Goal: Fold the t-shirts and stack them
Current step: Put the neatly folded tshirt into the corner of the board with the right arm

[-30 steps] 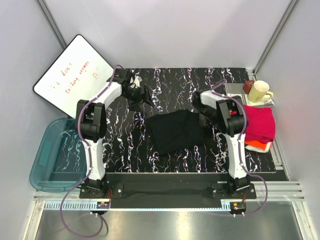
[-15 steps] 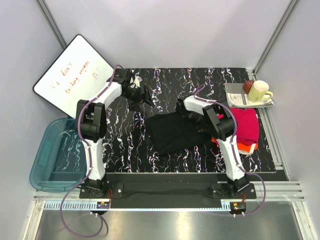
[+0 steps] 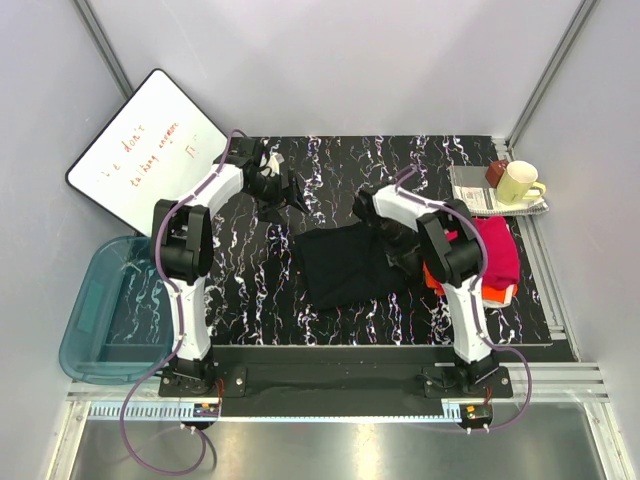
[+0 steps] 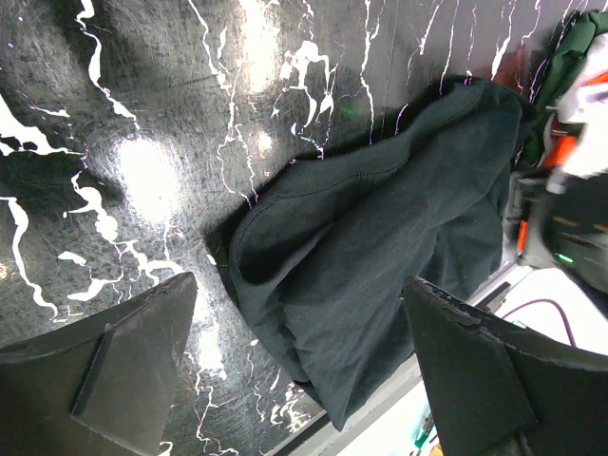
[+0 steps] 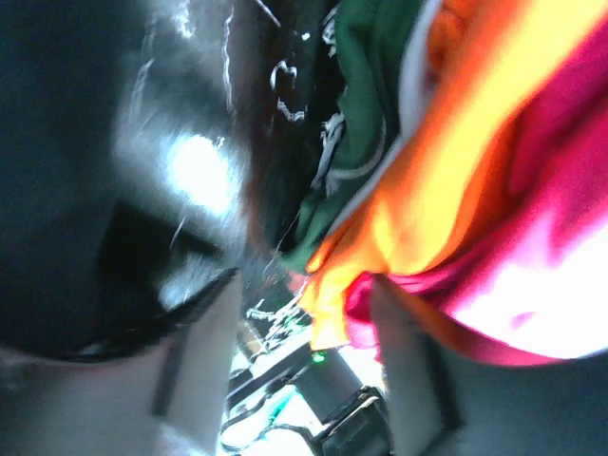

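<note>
My right tool [image 5: 304, 285] has moved a little left toward the centre. The view is blurred, so I cannot tell its grip. The left tool [image 4: 296, 279] hangs open. The black t-shirt [image 3: 345, 265] lies centre and the pink t-shirt [image 3: 497, 250] centre-right, so I think stacking is next.

This is a robotics lab test cell, not anyone's home. Two robot arms [image 3: 185, 250] are bolted side by side to a black base plate [image 3: 330, 375] at the near edge of a table [image 3: 350, 160] covered in black marbled sheet. Plain pale panels [image 3: 340, 60] held by aluminium uprights [image 3: 105, 45] box the bench in on three sides. Purple cables [image 3: 135, 440] loop from the arm bases over a bare metal shelf [image 3: 330, 450]. A whiteboard [image 3: 140, 145] with red handwriting leans in the left corner above a blue plastic bin [image 3: 105, 310], and a cream mug [image 3: 518, 182] sits on a notepad [image 3: 475, 190] at the back right.
</note>
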